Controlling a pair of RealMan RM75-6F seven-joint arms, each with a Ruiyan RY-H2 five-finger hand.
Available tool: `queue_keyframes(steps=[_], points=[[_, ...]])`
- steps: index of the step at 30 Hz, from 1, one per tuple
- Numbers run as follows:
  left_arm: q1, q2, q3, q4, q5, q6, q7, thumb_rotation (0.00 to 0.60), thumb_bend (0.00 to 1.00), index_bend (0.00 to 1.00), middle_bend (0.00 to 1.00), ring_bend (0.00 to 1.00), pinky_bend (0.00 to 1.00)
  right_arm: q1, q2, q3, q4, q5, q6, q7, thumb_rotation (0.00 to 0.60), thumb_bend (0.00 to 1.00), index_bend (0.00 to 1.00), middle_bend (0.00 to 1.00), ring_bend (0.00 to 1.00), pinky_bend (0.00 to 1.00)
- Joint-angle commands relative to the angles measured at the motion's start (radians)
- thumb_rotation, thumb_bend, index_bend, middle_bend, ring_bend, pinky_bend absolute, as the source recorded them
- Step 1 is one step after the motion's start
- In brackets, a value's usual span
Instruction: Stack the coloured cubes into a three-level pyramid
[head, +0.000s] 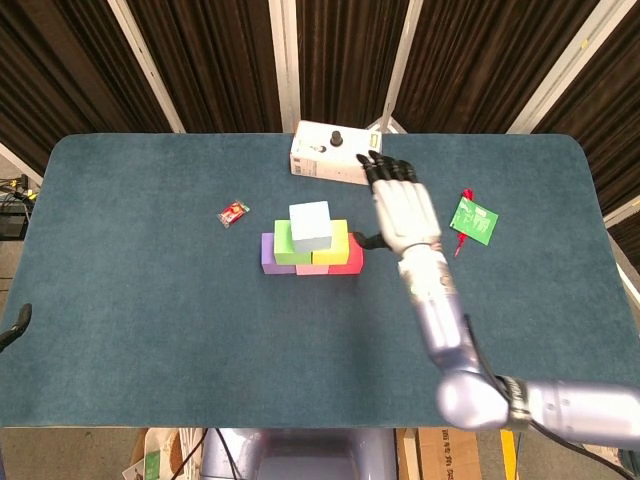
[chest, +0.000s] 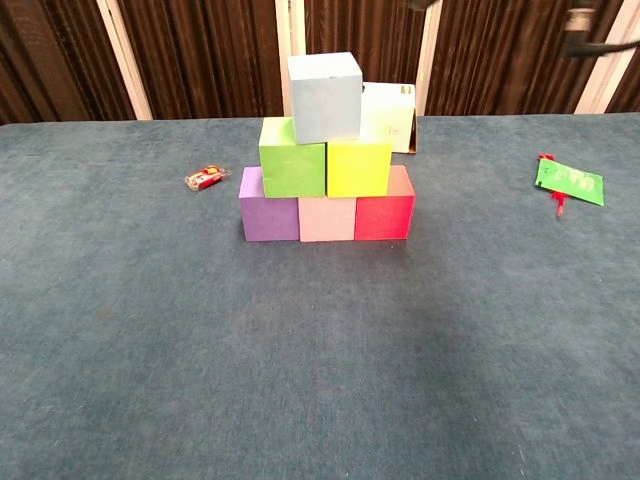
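Above the bench, to the right of the cube stack, the fingers (head: 385, 168) of the right hand (head: 403, 212) are stretched out and apart, and they hold nothing. Their dark tips point toward the far edge, near the white box (head: 335, 153). The thumb points sideways toward the stack, apart from it. The hand itself is clear of all cubes, and its silver arm goes down to the near right corner in the head view. A dark finger of the left hand shows at the left edge of the head view.

The pyramid stands free around the middle of the bench (head: 150, 330). In the chest view its bottom row is the purple cube (chest: 269, 204), the pink cube (chest: 327, 218) and the red cube (chest: 385, 206), touching side by side. On them sit the green cube (chest: 292, 157) and the yellow cube (chest: 359, 166), also touching. The light blue cube (chest: 324, 96) is on top, resting over the joint between these two and turned a little against the rows below.

Left of the stack lies a small red wrapper (chest: 205, 179). Well apart at the right lies a green packet (chest: 569, 181) with a red piece at its edge. The white box stands behind the pyramid.
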Motion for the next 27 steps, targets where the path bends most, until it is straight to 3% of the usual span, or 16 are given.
queue_keyframes(steps=[1,6,11,16,20,23,27], points=[[-0.001,-0.008,0.0,0.007,0.008,0.011,-0.002,0.6,0.34,0.08,0.0,0.0,0.0,-0.1,0.091,-0.051,-0.06,-0.087,-0.028,0.083,0.6,0.25,0.0,0.0,0.0,0.0],[0.0,-0.016,-0.007,0.018,0.011,0.026,-0.016,0.6,0.34,0.07,0.0,0.0,0.0,-0.235,0.193,-0.096,-0.142,-0.202,-0.04,0.201,0.6,0.25,0.0,0.0,0.0,0.0],[0.005,-0.004,-0.014,0.016,0.001,0.027,-0.044,0.6,0.34,0.07,0.0,0.0,0.0,-0.443,0.247,-0.221,-0.145,-0.506,-0.003,0.367,0.6,0.25,0.0,0.0,0.0,0.0],[0.012,0.011,-0.014,0.0,0.004,0.031,-0.067,0.6,0.34,0.09,0.0,0.0,0.0,-0.677,0.188,-0.424,-0.002,-0.938,0.137,0.564,0.6,0.25,0.0,0.0,0.0,0.0],[0.016,0.015,-0.004,-0.014,0.014,0.033,-0.062,0.6,0.34,0.1,0.0,0.0,0.0,-0.791,0.116,-0.553,0.152,-1.184,0.233,0.676,0.6,0.25,0.0,0.0,0.0,0.0],[0.024,0.026,0.014,-0.039,0.022,0.026,-0.054,0.6,0.34,0.1,0.0,0.0,0.0,-0.847,0.062,-0.606,0.281,-1.304,0.306,0.713,0.6,0.25,0.0,0.0,0.0,0.0],[0.039,0.039,0.028,-0.081,0.02,0.03,-0.037,0.6,0.34,0.1,0.0,0.0,0.0,-0.892,0.03,-0.631,0.353,-1.336,0.354,0.701,0.6,0.25,0.0,0.0,0.0,0.0]])
